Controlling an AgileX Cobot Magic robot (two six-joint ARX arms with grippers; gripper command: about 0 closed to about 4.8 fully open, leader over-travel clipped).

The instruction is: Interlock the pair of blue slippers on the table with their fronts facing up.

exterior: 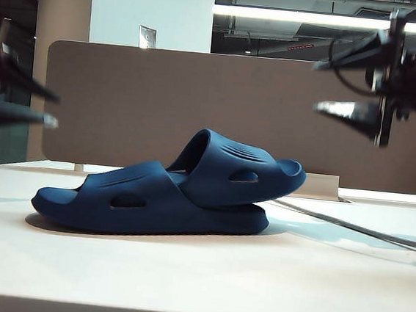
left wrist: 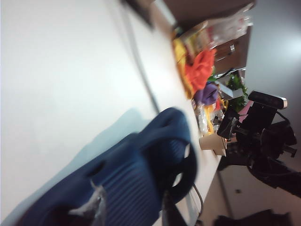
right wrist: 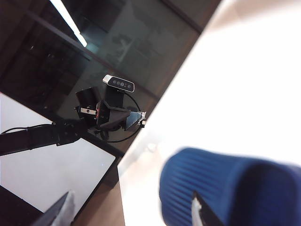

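- The pair of dark navy-blue moulded foam slippers [exterior: 167, 196] lies on the wide cream-white matte desk [exterior: 196, 280], near its middle in the exterior view, straps facing up.
- The two slippers are interlocked: one lies flat with its open toe towards 9 o'clock, and the other, toe towards 3 o'clock, is tilted with its heel end tucked under the flat one's strap.
- No box, tray or other container shows on the desk; a grey cable [exterior: 356, 229] trails across it from the slippers towards 3 o'clock.
- The left hand [exterior: 39, 106] hangs at 9 o'clock, above and well apart from the slippers, its fingers parted and empty; it is dark, blurred and partly cut off by the edge.
- The right hand [exterior: 351, 85] hangs at 2 o'clock, above the slippers, fingers spread wide, holding nothing.
- Both wrist views are smeared; each shows only part of the slippers, with fingertips showing at the frame edge.
- A brown-grey partition panel [exterior: 125, 96] stands behind the desk.
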